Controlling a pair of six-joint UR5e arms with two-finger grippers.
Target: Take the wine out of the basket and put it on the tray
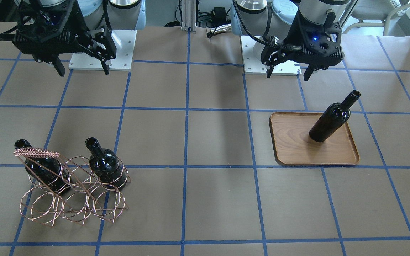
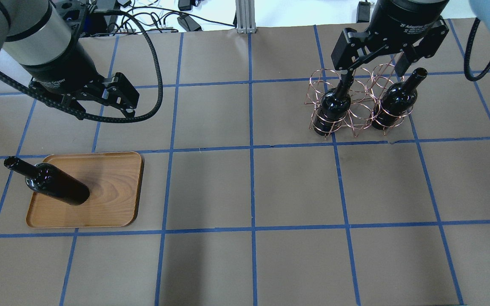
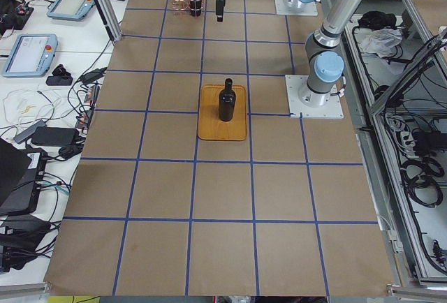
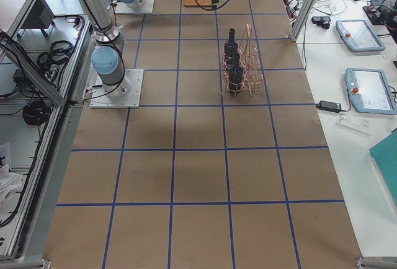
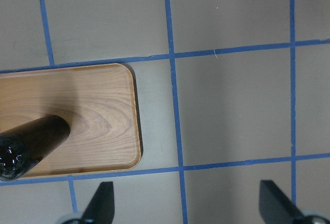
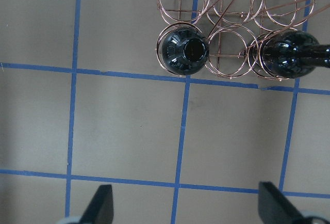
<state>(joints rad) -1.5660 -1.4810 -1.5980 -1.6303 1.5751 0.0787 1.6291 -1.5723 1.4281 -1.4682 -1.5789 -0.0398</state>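
The brown tabletop (image 2: 249, 191) carries the copper wire basket (image 1: 69, 206), with two black bottles (image 1: 107, 167) upright in its robot-side end rings. Well apart lies the wooden tray (image 1: 290, 149), where one wine bottle (image 1: 331, 121) stands upright. The left tool (image 1: 287, 75) hangs high near the tray, fingers apart and empty. The right tool (image 1: 84, 72), likewise spread, hangs near the basket.

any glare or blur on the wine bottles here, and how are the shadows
Front-facing view: small white glints on the basket bottles' shoulders, nothing washed out. Overhead view: glints on the tray bottle, a soft shadow band across the tray. Left wrist view: that bottle looks slightly soft at the frame edge, the left fingers blurred. Right wrist view: sharp, pinpoint reflections round a bottle mouth.
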